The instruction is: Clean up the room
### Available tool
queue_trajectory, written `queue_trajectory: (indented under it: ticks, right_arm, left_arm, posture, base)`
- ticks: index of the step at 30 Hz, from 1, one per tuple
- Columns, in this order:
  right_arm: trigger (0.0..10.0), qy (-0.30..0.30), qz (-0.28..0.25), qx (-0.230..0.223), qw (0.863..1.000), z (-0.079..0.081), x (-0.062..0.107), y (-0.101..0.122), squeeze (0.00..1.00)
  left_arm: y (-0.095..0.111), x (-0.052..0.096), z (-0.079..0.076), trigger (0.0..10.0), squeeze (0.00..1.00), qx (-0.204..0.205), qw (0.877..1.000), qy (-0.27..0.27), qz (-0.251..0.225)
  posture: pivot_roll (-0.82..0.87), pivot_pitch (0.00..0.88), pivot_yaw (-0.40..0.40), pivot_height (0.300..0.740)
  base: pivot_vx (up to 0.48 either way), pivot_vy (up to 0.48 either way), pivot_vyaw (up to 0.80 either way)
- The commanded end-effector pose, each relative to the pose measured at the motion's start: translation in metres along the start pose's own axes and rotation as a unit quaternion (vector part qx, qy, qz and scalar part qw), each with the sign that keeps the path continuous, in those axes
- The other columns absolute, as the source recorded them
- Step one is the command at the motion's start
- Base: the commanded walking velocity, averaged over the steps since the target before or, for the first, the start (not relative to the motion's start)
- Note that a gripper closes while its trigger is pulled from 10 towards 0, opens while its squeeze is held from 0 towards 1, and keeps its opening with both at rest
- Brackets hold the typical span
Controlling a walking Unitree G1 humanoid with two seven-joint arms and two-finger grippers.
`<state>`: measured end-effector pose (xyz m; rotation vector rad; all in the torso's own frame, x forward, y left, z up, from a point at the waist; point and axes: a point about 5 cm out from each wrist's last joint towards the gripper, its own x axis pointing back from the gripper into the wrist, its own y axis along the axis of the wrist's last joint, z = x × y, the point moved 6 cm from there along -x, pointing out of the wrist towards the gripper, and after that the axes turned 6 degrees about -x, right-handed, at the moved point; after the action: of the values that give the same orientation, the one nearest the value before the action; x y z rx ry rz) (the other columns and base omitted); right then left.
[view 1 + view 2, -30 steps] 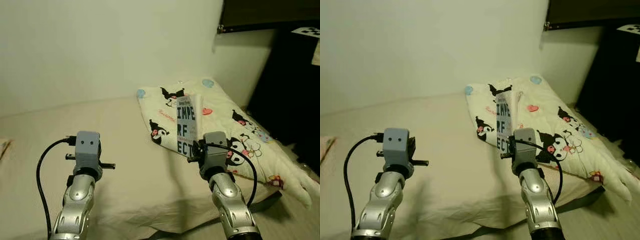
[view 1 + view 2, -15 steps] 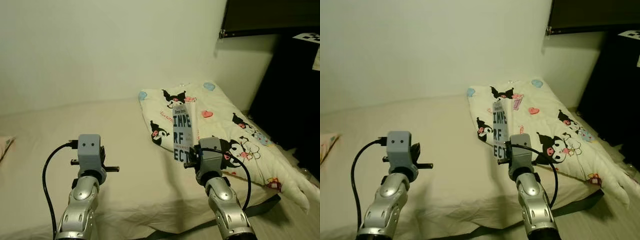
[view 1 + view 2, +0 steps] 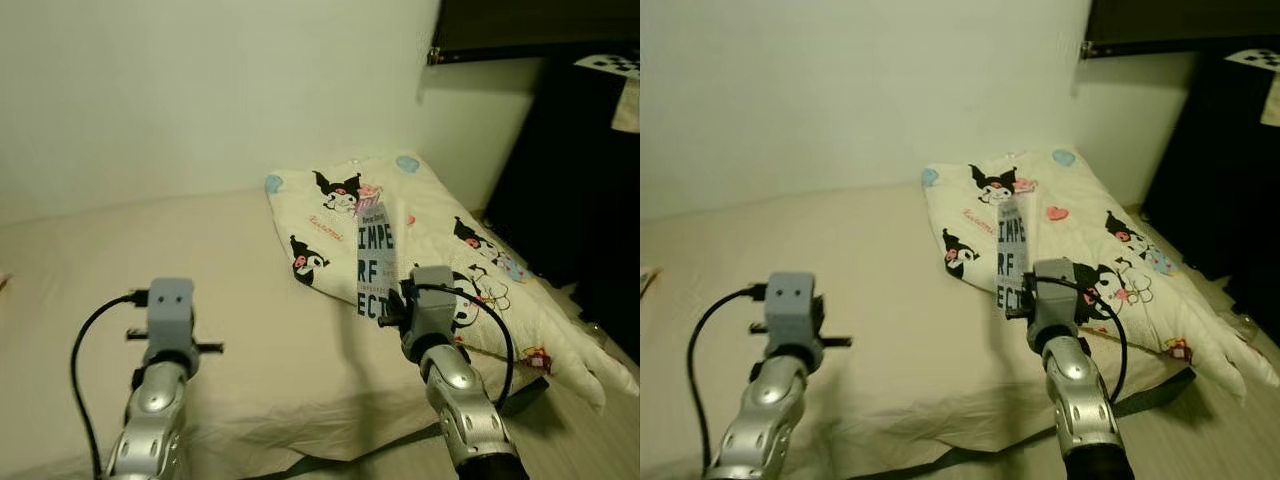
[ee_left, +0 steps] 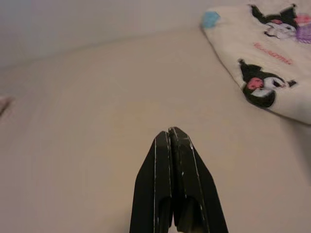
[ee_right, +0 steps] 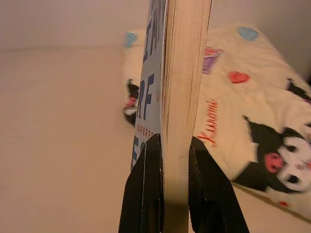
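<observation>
I've got the right gripper [image 5: 167,160] pinching a thin paperback book w/ a pale blue-grey cover and big dark block letters [image 3: 375,258], held upright in the air above the front edge of the cream-sheeted bed [image 3: 250,290], just in front of the white quilt printed w/ black-and-pink cartoon characters [image 3: 450,240]. In the right wrist view both black fingers [image 5: 146,189] clamp the lower end of the book, one per cover, page block between them. Left gripper [image 4: 172,184] hovers over bare sheet, fingers pressed together, holding nothing. Handling, my read: the book looks light and fairly stiff for its size, but it's a softcover gripped at one end only, so I'd expect the top to flop or the pages to fan if I swing the arm fast. Cover looks smooth, so could slip under a loose pinch; not fragile tho. Grip near the bottom edge works for carrying upright; for setting it flat I'd rather hold nearer the middle or spine side. Dark furniture [image 3: 570,190] stands right of the bed, poss. where the book goes, can't tell.
</observation>
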<state>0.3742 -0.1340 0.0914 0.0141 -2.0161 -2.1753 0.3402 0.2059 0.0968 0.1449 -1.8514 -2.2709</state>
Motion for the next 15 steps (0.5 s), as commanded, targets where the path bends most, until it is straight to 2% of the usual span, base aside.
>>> queue_trajectory:
  ticks: [1, 5, 7, 11, 15]
  right_arm:
    - [10.0, 0.013, -0.005, -0.003, 1.0, 0.009, -0.001, 0.001, 0.0]
    - [10.0, 0.013, 0.006, -0.017, 1.0, 0.01, 0.003, -0.002, 0.0]
    - [10.0, 0.018, 0.004, -0.04, 0.999, 0.014, 0.006, -0.002, 0.0]
    - [10.0, 0.027, 0.0, -0.042, 0.999, 0.018, 0.008, 0.0, 0.0]
    - [10.0, 0.004, 0.005, -0.004, 1.0, 0.01, 0.004, -0.001, 0.0]
  left_arm:
    - [-0.002, 0.002, 0.004, 10.0, 0.0, -0.003, 1.0, 0.003, 0.004]
    - [0.002, 0.002, -0.004, 10.0, 0.0, -0.005, 1.0, -0.014, -0.001]
    - [0.004, 0.001, -0.01, 10.0, 0.0, -0.011, 1.0, -0.026, -0.008]
    - [0.005, 0.0, -0.013, 10.0, 0.0, -0.01, 1.0, -0.025, -0.011]
    - [0.007, 0.001, -0.012, 10.0, 0.0, -0.008, 1.0, -0.018, -0.012]
  posture:
    - [-0.07, 0.097, -0.007, 0.74]
    - [-0.07, 0.091, 0.007, 0.74]
    - [-0.07, 0.098, -0.007, 0.74]
    - [-0.06, 0.079, -0.021, 0.74]
    - [-0.06, 0.07, -0.016, 0.74]
  base:
    - [0.0, 0.0, 0.0]
    - [0.0, 0.0, 0.0]
    - [0.0, 0.0, 0.0]
    - [0.0, 0.0, 0.0]
    - [0.0, 0.0, 0.0]
